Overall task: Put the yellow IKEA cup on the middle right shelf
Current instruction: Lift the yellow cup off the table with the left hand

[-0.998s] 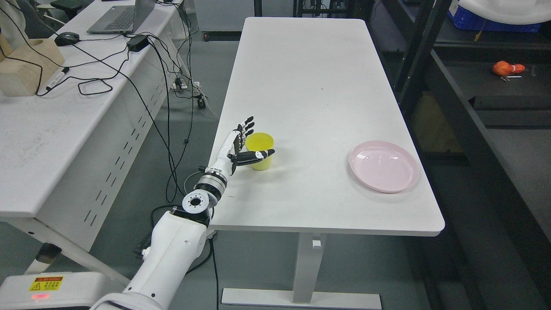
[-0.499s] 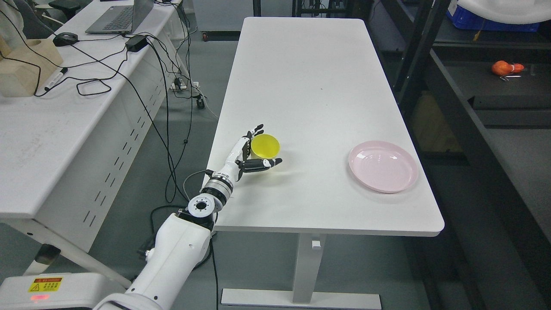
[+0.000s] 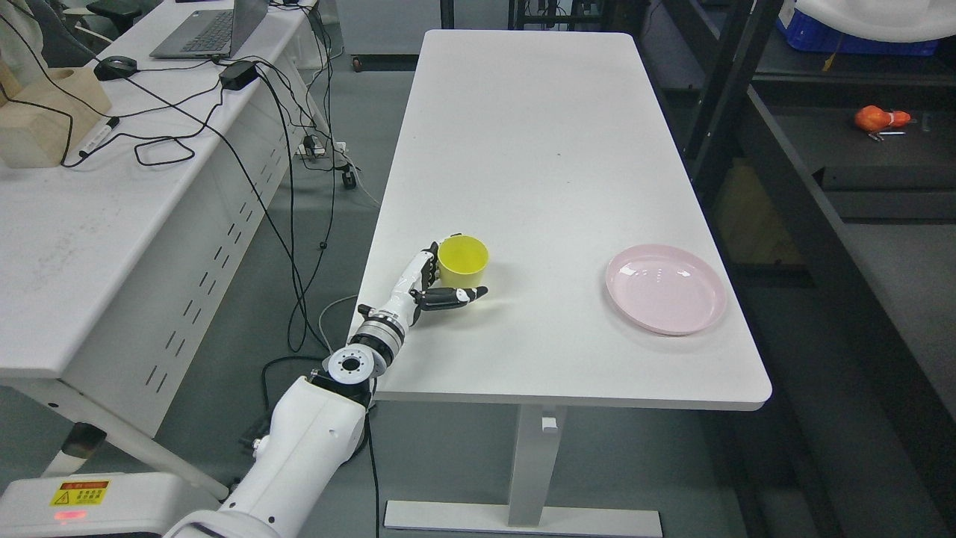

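The left hand (image 3: 435, 284) grips the yellow cup (image 3: 462, 258), fingers curled round it. The cup sits well left of the pink plate (image 3: 665, 289).

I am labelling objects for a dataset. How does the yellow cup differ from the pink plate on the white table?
The yellow cup is deep with tall walls; the pink plate is flat and shallow. The cup looks narrower, the plate much wider. The cup is held by the left hand near the table's left edge; the plate lies free, untouched, near the right edge of the table. Both are round, plain-coloured, open side up and empty.
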### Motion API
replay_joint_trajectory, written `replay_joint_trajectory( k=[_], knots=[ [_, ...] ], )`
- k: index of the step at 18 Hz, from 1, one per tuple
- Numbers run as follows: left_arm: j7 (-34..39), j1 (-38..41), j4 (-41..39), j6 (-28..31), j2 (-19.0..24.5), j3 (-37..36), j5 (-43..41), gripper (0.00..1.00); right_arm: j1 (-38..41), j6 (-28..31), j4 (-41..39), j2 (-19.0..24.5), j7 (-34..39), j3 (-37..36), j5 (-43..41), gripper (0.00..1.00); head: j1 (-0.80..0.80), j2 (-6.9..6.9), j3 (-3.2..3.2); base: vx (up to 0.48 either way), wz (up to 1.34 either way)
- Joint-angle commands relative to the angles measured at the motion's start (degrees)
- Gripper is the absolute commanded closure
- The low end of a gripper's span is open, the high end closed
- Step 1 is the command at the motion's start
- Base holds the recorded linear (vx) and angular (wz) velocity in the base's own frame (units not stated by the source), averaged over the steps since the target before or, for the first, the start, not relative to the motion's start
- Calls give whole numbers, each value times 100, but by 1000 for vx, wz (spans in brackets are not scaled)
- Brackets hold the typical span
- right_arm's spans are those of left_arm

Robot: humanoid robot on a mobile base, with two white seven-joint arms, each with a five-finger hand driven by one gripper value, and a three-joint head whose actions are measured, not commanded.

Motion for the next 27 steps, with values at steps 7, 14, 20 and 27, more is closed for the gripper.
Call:
replay_joint_trajectory(
  k=[7, 14, 20, 27],
  knots=[
    [-3, 154, -144, -1129, 100, 1486, 52, 100, 79, 5, 0, -100, -4, 97, -141, 1, 0, 0, 0, 0, 0],
    [-29, 1523, -2770, -1165, 100, 1636, 52, 100, 79, 5, 0, -100, -4, 97, -141, 1, 0, 0, 0, 0, 0],
    [-29, 2272, -3669, -1630, 100, 1592, 52, 100, 79, 5, 0, -100, -4, 97, -141, 1, 0, 0, 0, -40, 3],
    [-21, 2553, -4048, -1728, 100, 1627, 52, 100, 79, 5, 0, -100, -4, 97, -141, 1, 0, 0, 0, -137, -1]
  ],
)
